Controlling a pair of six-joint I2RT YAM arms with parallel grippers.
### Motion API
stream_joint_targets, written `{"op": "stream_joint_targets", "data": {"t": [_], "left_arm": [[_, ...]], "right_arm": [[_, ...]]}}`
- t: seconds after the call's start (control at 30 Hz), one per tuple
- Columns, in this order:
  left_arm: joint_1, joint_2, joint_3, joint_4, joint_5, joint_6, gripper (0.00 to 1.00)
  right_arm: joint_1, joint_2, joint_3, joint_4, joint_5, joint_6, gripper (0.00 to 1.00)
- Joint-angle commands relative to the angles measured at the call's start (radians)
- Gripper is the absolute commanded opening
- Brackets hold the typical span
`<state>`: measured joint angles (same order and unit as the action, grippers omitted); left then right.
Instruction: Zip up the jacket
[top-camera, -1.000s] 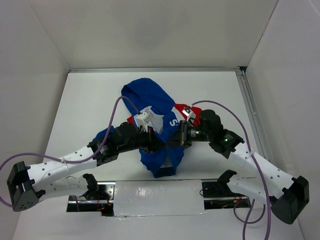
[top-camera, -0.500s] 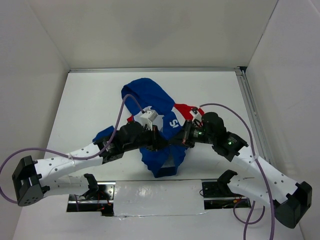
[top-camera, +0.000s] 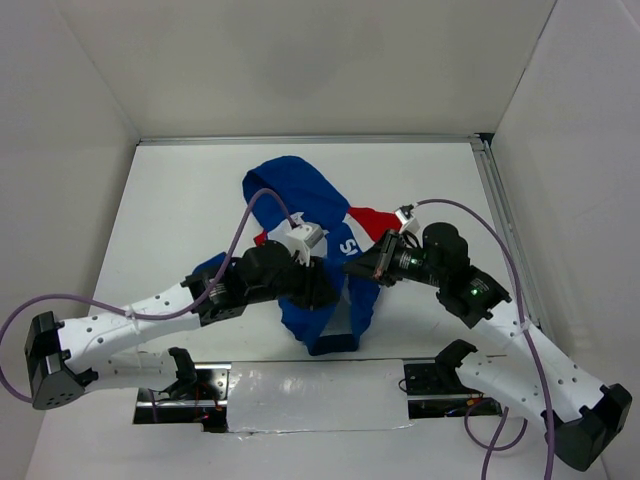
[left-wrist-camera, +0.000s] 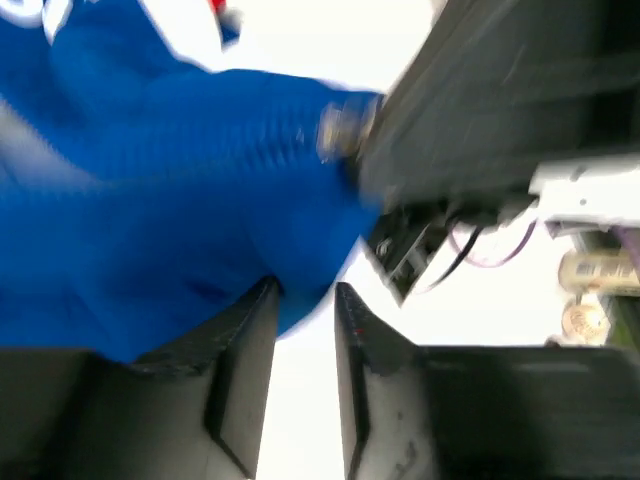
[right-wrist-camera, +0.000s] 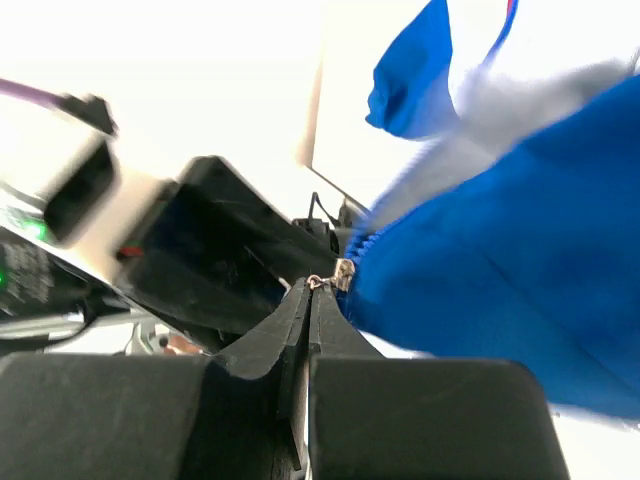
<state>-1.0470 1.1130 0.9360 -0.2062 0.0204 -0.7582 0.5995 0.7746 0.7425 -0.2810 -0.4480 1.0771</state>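
From above, I see the jacket (top-camera: 300, 195), soft royal-blue cloth with red and white panels, rumpled mid-table (top-camera: 170, 200). The left gripper (top-camera: 325, 290) and right gripper (top-camera: 352, 268) meet at its front.

Left wrist: black fingers (left-wrist-camera: 245, 360) stand slightly apart at a blue fold; I cannot tell whether they grip.

Right wrist: fingers (right-wrist-camera: 270, 340) pinch the small metal zipper pull (right-wrist-camera: 340, 272).

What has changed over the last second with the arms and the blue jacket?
The right gripper, shut on the metal zipper pull, drew back rightward, baring more of the red panel. The left gripper began opening at the royal-blue hooded fabric jacket. The jacket stayed put.
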Motion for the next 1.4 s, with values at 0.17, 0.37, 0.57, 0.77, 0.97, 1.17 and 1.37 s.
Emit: {"op": "stream_joint_targets", "data": {"t": [0.17, 0.37, 0.57, 0.77, 0.97, 1.17, 1.37], "left_arm": [[-0.016, -0.057, 0.092, -0.194, -0.088, 0.114, 0.63], [-0.022, -0.068, 0.067, -0.171, -0.076, 0.12, 0.79], [-0.047, -0.009, 0.107, -0.125, -0.128, 0.187, 0.82], [-0.057, 0.041, 0.118, -0.05, -0.174, 0.232, 0.79], [-0.064, 0.065, 0.106, 0.007, -0.267, 0.25, 0.65], [-0.071, 0.028, 0.064, 0.091, -0.275, 0.301, 0.58], [-0.074, 0.039, 0.069, 0.116, -0.298, 0.349, 0.38]], "right_arm": [[-0.02, -0.031, 0.0, 0.077, -0.012, -0.011, 0.0], [-0.029, -0.011, -0.008, 0.068, -0.053, 0.012, 0.0], [-0.04, 0.038, 0.009, 0.074, -0.133, 0.049, 0.0], [-0.044, 0.041, 0.003, 0.088, -0.156, 0.093, 0.0], [-0.055, 0.038, -0.012, 0.111, -0.182, 0.121, 0.0], [-0.06, 0.06, -0.022, 0.117, -0.199, 0.129, 0.0], [-0.067, 0.083, -0.028, 0.151, -0.238, 0.145, 0.0]]}}
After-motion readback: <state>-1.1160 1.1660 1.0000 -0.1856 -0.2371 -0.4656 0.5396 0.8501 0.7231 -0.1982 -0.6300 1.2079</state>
